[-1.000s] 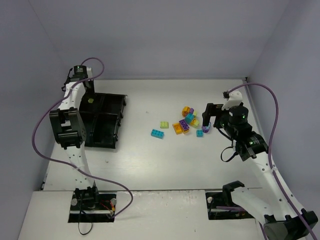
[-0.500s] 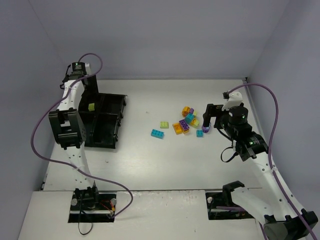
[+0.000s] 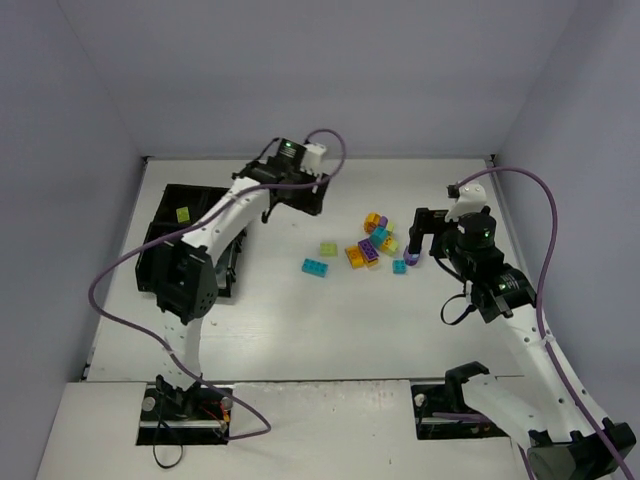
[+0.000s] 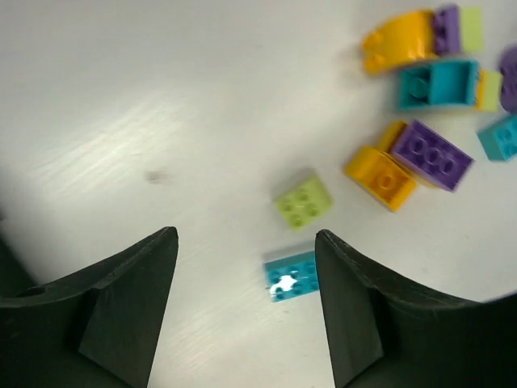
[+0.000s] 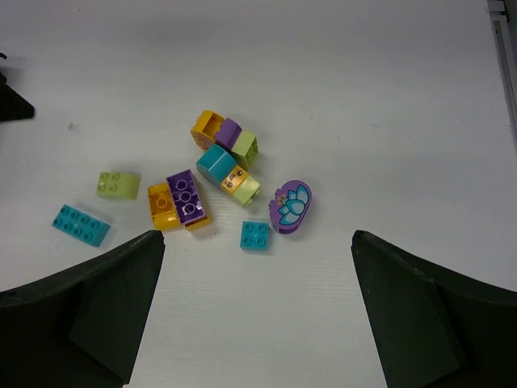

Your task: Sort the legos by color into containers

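From above, the left gripper (image 3: 300, 203) hangs just beyond the long cyan brick (image 3: 316, 266), jaws apart and empty. The right gripper (image 3: 420, 240) stands well right of that brick, past the heap of legos (image 3: 375, 243), spread wide. A lone yellow-green brick (image 3: 183, 214) lies in the far-left compartment of the black tray (image 3: 170, 200), well left of the cyan one. In the left wrist view, the long cyan brick (image 4: 292, 276) shows between the parted fingers, and a square yellow-green brick (image 4: 303, 201) is near it. In the right wrist view, the purple oval piece (image 5: 291, 207) lies well right of the long cyan brick (image 5: 81, 225).

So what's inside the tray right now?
One yellow-green brick lies in the tray's far-left compartment. The left arm crosses over the right and near compartments, so anything under it is hidden.
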